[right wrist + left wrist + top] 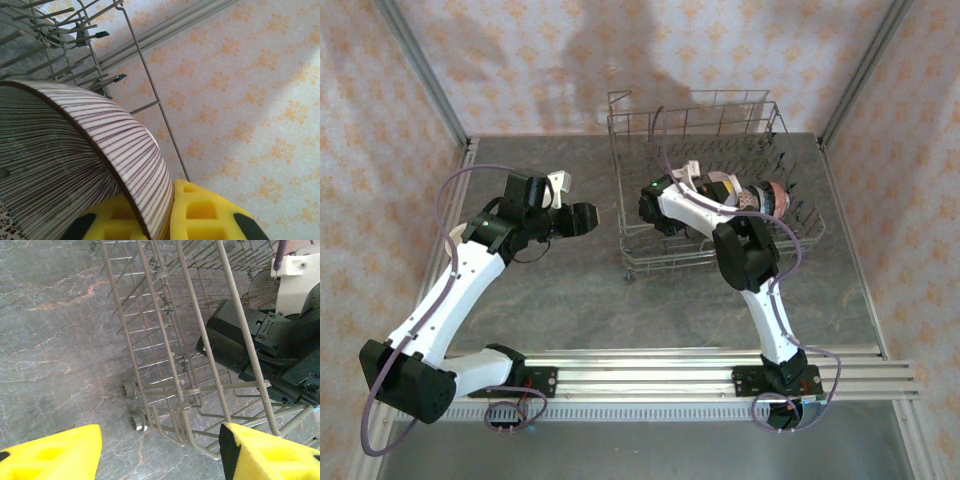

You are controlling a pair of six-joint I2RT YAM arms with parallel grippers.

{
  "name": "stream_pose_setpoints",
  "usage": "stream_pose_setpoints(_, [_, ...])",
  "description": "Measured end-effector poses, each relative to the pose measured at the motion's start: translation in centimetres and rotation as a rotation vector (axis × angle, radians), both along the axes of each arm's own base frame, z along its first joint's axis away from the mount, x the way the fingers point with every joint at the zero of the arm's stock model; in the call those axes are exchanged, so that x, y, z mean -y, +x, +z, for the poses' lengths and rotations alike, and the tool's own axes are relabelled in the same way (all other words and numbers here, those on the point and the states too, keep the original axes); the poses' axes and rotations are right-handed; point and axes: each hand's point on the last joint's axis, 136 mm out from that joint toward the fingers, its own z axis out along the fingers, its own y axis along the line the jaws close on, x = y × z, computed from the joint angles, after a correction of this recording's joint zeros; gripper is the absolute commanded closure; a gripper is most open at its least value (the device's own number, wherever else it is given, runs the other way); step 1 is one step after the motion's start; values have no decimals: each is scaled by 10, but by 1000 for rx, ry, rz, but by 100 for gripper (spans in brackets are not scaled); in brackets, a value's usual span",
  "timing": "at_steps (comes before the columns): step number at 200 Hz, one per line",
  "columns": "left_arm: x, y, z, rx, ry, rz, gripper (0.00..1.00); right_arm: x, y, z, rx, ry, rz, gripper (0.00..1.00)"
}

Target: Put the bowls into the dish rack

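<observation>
At the near edge of the counter (570,300) the two arms are bolted down, and both reach away toward the far side. The left end effector (582,218) hangs over bare counter just beside the left wall of the dish rack (720,120). Its yellow fingers are spread apart with nothing between them, and its own camera looks down at the rack's corner and its small wheels (129,389).

Farther in, the right arm reaches over the rack's near wall. The right end effector (155,222) is clamped on the rim of a striped bowl (60,165), one yellow pad inside the bowl and the other outside. The bowl is tipped on edge, down among the upright tines (75,40) near the middle of the rack. Beyond it, toward the rack's right side, patterned bowls (772,196) already stand on edge in a row.

The step in hand looks like setting this bowl into a slot beside those neighbours. Whether it already rests between two tines is hidden from view.

The next move likely calls for easing the bowl down until the wires carry it. Then the pads must part enough to free the rim. The arm would then draw up and back without hooking the rack's wall or nudging the standing row.
</observation>
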Motion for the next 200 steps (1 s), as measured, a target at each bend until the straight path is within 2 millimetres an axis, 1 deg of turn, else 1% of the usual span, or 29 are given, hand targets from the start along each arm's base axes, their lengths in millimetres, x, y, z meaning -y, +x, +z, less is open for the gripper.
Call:
stream_pose_setpoints(120, [1,1,2,6,-7,-5,35,-7,-2,-9,29,-29,43,100])
stream_pose_setpoints(200, [2,2,3,13,-10,-6,35,-9,-3,-8,46,0,38,100])
